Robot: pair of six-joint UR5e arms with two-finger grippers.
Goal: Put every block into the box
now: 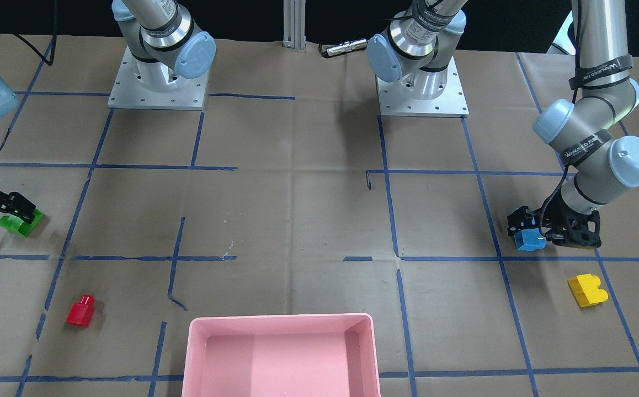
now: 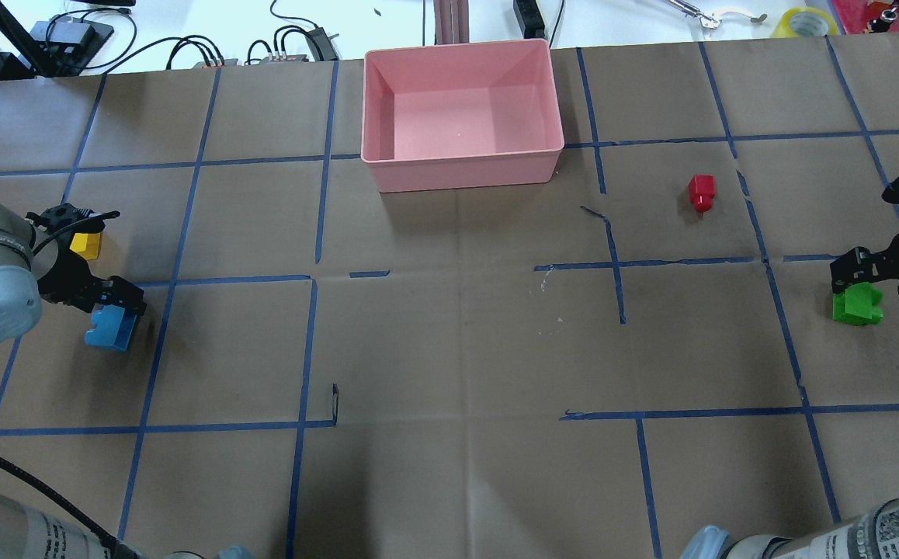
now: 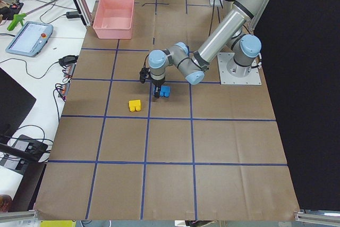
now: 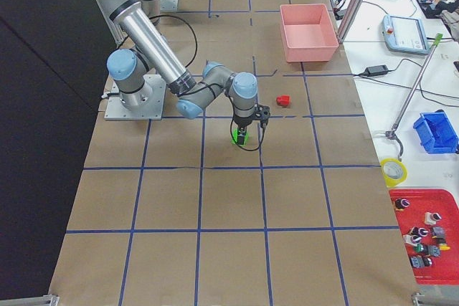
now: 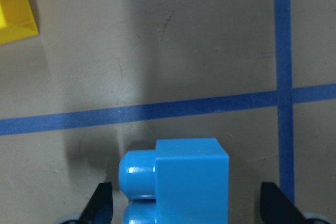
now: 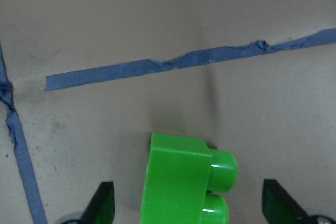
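Your box [image 2: 461, 167] is empty: left gripper [image 2: 122, 297] spread over blue block [image 2: 108, 330], right gripper [image 2: 857, 268] spread over green block [image 2: 857, 305]; red block [image 2: 702, 192], yellow block [image 2: 86, 244] wait.

A pink box [image 2: 465, 167] sat far centre on a brown table [image 2: 457, 341], a red block [image 2: 702, 192] nearer to its right. At left, the left gripper [image 2: 122, 297] hung over a blue block [image 2: 110, 330], a yellow block [image 2: 87, 244] just beyond. At right, the right gripper [image 2: 853, 273] hung over a green block [image 2: 857, 304].
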